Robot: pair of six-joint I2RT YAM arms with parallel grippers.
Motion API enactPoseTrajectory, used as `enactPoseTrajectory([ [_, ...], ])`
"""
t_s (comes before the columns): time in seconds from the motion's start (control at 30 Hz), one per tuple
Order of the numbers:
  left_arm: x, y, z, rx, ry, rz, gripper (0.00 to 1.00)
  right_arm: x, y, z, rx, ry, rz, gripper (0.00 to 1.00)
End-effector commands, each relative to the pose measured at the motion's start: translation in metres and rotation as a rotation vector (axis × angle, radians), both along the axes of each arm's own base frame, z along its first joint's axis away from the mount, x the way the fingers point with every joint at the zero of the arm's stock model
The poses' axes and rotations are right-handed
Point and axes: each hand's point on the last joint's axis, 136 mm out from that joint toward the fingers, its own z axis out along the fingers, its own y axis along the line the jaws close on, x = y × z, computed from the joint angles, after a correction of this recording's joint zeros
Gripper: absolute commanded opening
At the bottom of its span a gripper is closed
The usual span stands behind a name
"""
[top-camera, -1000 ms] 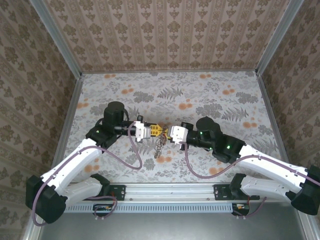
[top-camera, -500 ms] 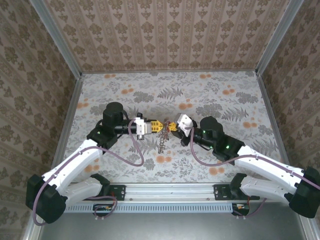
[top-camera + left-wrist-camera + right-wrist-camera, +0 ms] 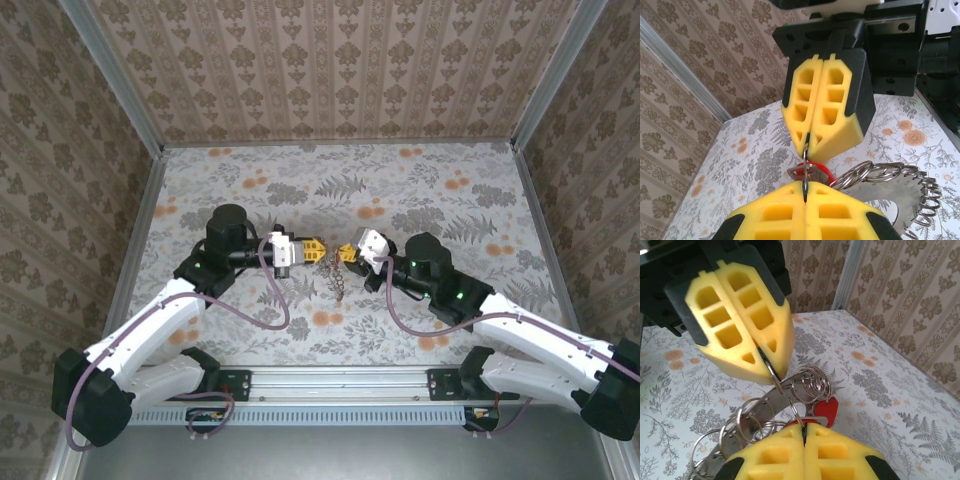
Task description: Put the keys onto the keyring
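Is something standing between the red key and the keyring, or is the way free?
Only small wire rings lie between the red key and the keyring; the shut left gripper and right gripper pinch them.

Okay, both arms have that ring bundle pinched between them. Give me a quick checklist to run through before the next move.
1. Left gripper shut on a thin wire loop of the keyring: ok.
2. Right gripper shut on the wire from the opposite side: ok.
3. Keyring clear of the table, hanging between the fingertips: ok.
4. Red key already threaded on the loop: cannot tell; it sits right at the fingertips and its hole is hidden.
5. Loop pried open for threading: cannot tell; the wire is too thin to judge.
6. Other keys located: cannot tell; I make out one red head.
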Motion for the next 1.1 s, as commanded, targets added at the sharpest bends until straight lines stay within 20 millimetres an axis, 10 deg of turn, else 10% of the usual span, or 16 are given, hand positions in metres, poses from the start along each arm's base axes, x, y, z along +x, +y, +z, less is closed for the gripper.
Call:
enactPoseTrajectory([
  [0.0, 0.002, -0.001, 0.011, -0.019, 0.010, 0.009, 0.00, -0.005, 0.002, 0.013, 0.017, -0.045, 0.035, 0.00],
  [1.07, -0.003, -0.006, 0.015, -0.028, 0.014, -0.047, 0.00, 0.008, 0.001, 0.009, -0.014, -0.042, -0.033, 0.00],
])
